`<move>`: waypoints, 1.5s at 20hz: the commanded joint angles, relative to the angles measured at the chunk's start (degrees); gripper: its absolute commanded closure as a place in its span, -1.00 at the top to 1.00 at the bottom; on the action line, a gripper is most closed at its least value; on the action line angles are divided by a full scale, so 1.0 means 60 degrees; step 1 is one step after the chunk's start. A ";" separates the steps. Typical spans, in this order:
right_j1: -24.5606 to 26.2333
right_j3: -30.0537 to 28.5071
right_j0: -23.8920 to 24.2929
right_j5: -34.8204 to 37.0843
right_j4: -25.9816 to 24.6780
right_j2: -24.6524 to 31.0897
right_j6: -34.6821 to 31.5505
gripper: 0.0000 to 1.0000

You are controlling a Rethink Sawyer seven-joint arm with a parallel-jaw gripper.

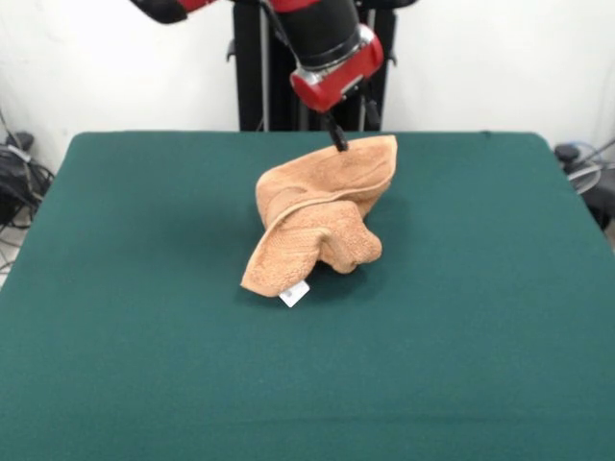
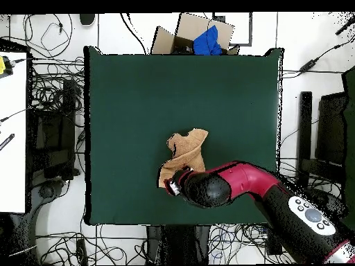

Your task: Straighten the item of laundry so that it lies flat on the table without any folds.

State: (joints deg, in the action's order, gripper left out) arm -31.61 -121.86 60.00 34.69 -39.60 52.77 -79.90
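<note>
The orange-tan towel (image 1: 317,221) lies crumpled and folded near the middle of the dark green table (image 1: 144,336). Its white tag (image 1: 295,294) is at the near corner. My gripper (image 1: 339,144) comes down from the red arm and is shut on the towel's far edge, holding that edge slightly raised. In the overhead view the towel (image 2: 187,149) lies on the table (image 2: 139,90) just above the red arm's wrist (image 2: 208,187), which hides the gripper and part of the towel.
The black pedestal (image 1: 250,67) stands behind the table's far edge. A cardboard box with a blue cloth (image 2: 201,34) sits beyond the table's opposite edge. Cables and equipment (image 2: 48,138) lie on the floor around the table.
</note>
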 commanded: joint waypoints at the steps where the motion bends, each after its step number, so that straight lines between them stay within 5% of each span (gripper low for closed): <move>1: 0.1045 0.0620 -0.0371 -0.0716 -0.1210 -0.0627 0.0685 1.00; 30: 0.1469 0.0788 -0.0278 -0.0829 -0.2096 -0.0492 0.0513 1.00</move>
State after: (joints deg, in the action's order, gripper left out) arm -25.57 -121.76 59.97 32.90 -47.64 52.46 -79.90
